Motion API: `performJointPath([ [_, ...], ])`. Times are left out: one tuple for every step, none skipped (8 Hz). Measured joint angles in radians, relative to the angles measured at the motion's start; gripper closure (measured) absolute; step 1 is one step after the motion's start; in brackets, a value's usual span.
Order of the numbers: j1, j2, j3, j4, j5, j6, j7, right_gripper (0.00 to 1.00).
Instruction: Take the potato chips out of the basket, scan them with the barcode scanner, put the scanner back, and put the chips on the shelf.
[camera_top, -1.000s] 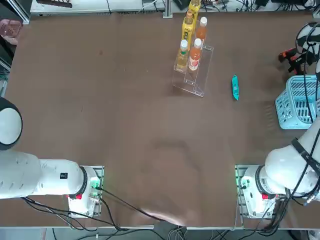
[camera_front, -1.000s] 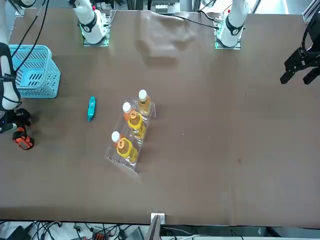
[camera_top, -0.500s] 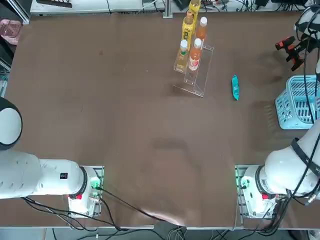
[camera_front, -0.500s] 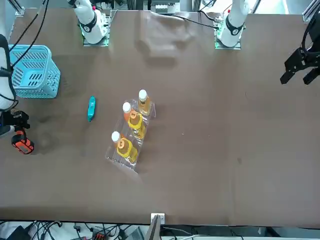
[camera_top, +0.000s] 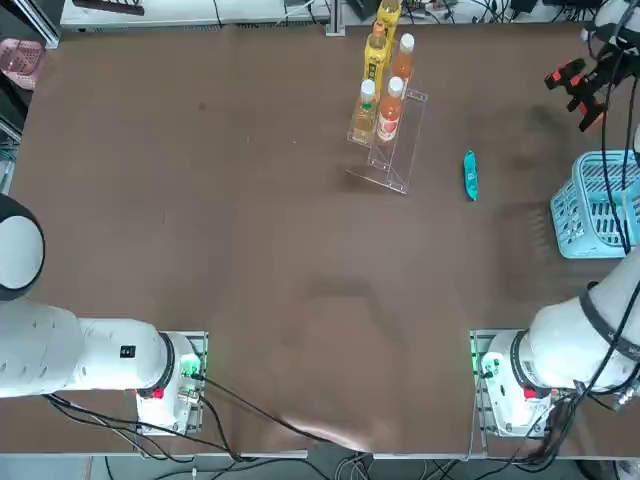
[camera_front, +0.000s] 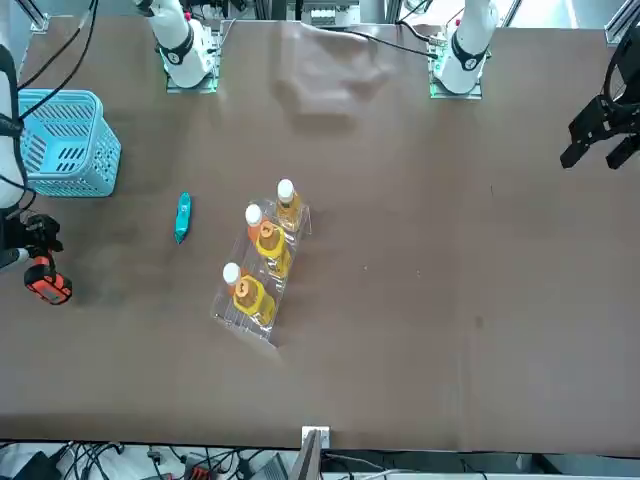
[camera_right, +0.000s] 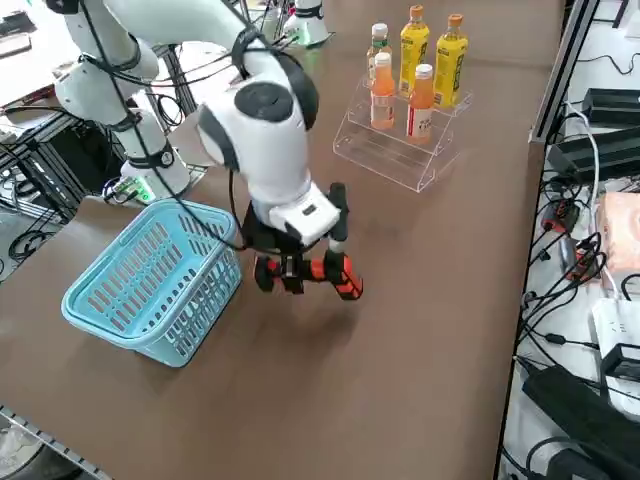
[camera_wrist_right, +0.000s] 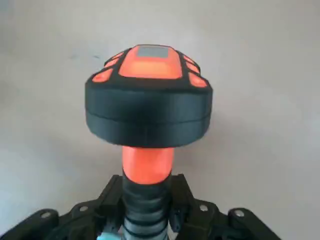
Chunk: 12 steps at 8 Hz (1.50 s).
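While the right gripper is clamped on the orange handle of the barcode scanner, it holds the tool clear of the table, head pointing away from the wrist. In the top view the scanner hangs near the far right corner, at about twelve o'clock from the basket. The potato chips lie flat on the bare tabletop, out of the basket, at roughly nine o'clock from it and four o'clock from the shelf. The packet is probably light, soft and crinkly, with a slick film, so it may slide or crumple; a gentle pinch across its narrow middle looks like the safest hold.
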Motion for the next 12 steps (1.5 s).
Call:
performJointPath([
  [0.047,-0.027,0.001,0.0,-0.033,-0.056,0.106,0.59],
  [0.098,-0.051,0.002,-0.002,-0.063,-0.104,0.221,0.59],
  [0.148,-0.07,0.003,-0.009,-0.085,-0.138,0.333,0.59],
  [0.198,-0.084,0.003,-0.025,-0.101,-0.152,0.443,0.59],
  [0.25,-0.095,0.004,-0.049,-0.122,-0.156,0.558,0.59],
  [0.308,-0.109,0.004,-0.083,-0.143,-0.157,0.675,0.59],
  [0.36,-0.124,0.004,-0.121,-0.153,-0.157,0.775,0.59],
  [0.398,-0.145,0.004,-0.162,-0.156,-0.157,0.854,0.59],
  [0.424,-0.173,0.003,-0.205,-0.157,-0.157,0.914,0.59],
  [0.447,-0.209,0.003,-0.252,-0.159,-0.156,0.959,0.59],
  [0.466,-0.252,0.003,-0.304,-0.162,-0.153,0.995,0.59],
  [0.475,-0.296,0.003,-0.357,-0.163,-0.142,1.022,0.59],
])
